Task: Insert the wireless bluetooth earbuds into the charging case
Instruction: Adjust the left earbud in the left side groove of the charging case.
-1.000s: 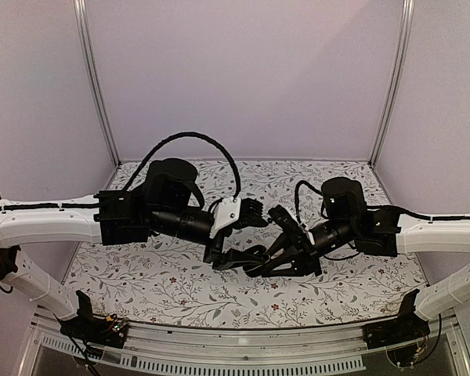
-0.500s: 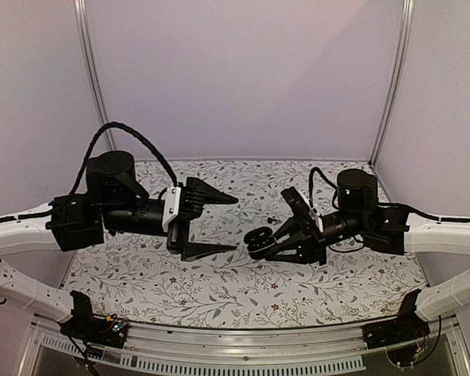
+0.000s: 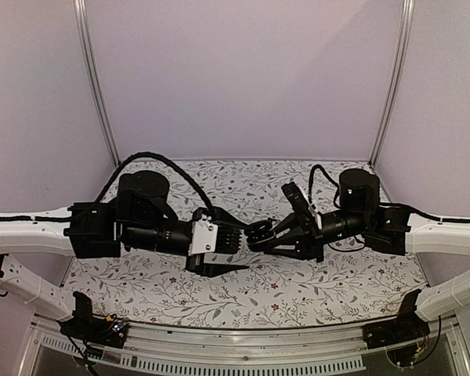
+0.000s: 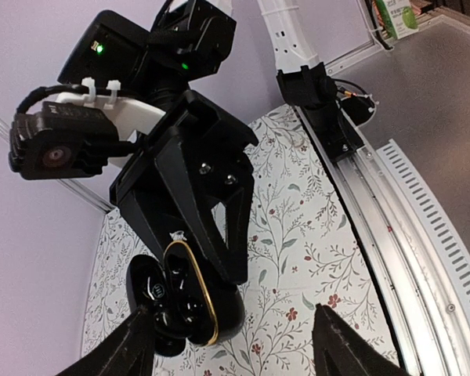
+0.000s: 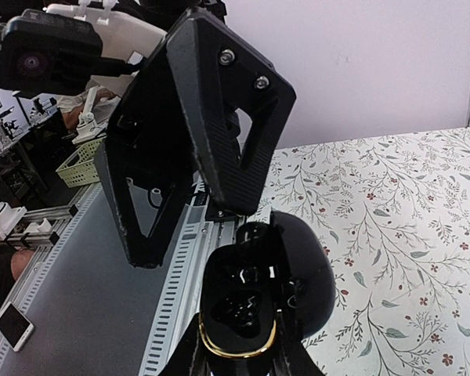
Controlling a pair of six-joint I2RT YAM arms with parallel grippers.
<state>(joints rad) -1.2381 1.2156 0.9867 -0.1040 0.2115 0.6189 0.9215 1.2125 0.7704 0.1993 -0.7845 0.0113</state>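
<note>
Nearly nose to nose, the two arms meet above the middle of the floral table (image 3: 133, 274); from the left, the left gripper (image 3: 239, 249) reaches in with its fingers spread wide and nothing between them, the charging case (image 5: 236, 301) just ahead of its tips; the case hangs clear of the table with its lid (image 5: 307, 266) swung open, pinched at its gold-rimmed base by the right gripper (image 5: 236, 348), whose fingers are clamped tight on it; the earbuds cannot be told from the dark hollows inside the case, but a small black thing, likely one of them, lies on the table just behind the case.

Crowding looks the likeliest trouble: should the left fingers close or push in off line, they could strike the lid or the right fingers; a thin pinch on a smooth, rounded shell might then let the case twist or drop towards the near edge, where the metal rail (image 3: 243, 345) runs; any bud not fully seated could shake loose.

Room is tight between the grippers; the table lies open towards its far edge and far corners, and the side walls (image 3: 31, 117) stand well apart from either wrist.
</note>
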